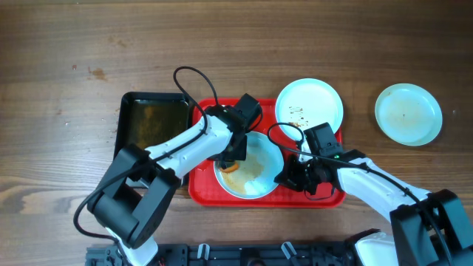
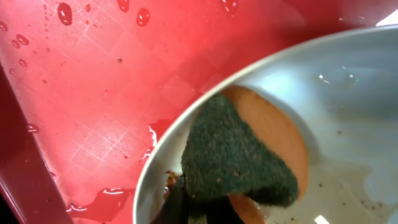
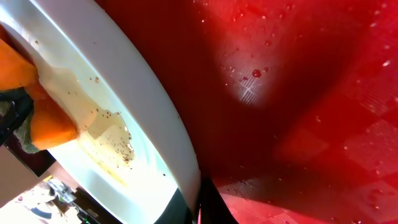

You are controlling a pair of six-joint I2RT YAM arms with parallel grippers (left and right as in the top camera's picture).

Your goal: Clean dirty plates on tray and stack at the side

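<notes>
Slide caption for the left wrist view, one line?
Dark-green-and-orange scouring sponge pressed into a wet pale mint-blue round plate on the water-beaded red plastic tray.

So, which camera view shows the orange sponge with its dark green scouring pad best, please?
The left wrist view: the sponge is close and large, green pad toward the camera, on the pale mint-blue round plate. Overhead shows only an orange sliver under the left gripper; right wrist catches its orange edge.
</notes>
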